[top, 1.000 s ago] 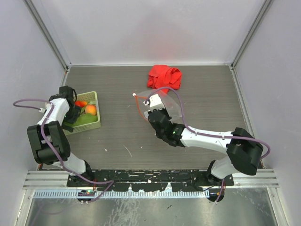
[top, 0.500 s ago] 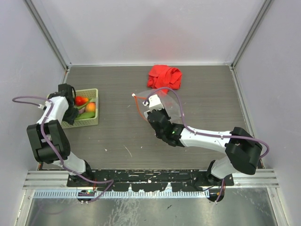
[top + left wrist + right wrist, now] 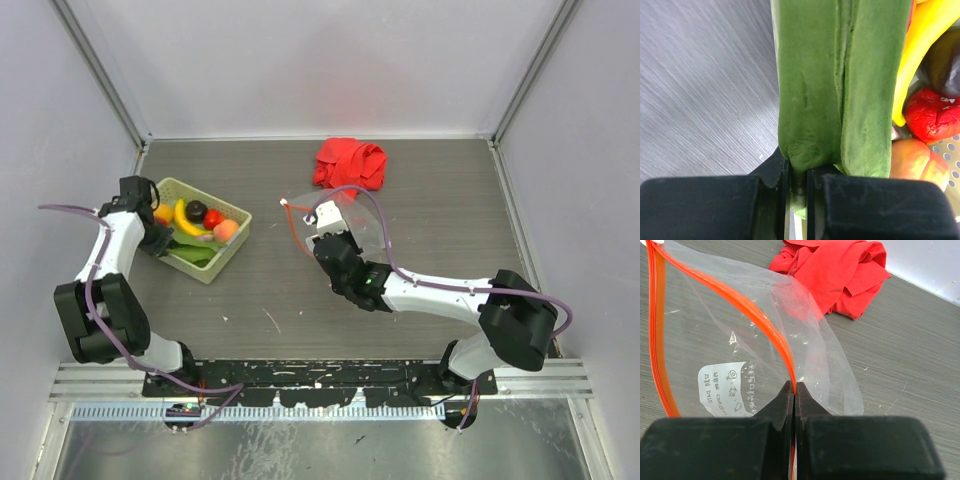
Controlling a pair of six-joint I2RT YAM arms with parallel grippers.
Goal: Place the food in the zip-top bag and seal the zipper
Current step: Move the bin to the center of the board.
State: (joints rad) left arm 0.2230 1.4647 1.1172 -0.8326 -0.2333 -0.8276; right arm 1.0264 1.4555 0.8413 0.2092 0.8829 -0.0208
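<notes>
L hand [image 3: 797,174] pinches green pod in slotted plastic basket [image 3: 231,247]; R hand [image 3: 794,388] pinches thin orange zipper [image 3: 756,315] of clear bag [image 3: 715,330].

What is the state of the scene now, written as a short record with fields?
left jaws: shut on a green pod
right jaws: shut on the bag at its orange zipper
food: banana, green pods, red and orange pieces, all in the basket
bag mouth: open, no food seen inside
cloth: red, beyond the bag
</notes>
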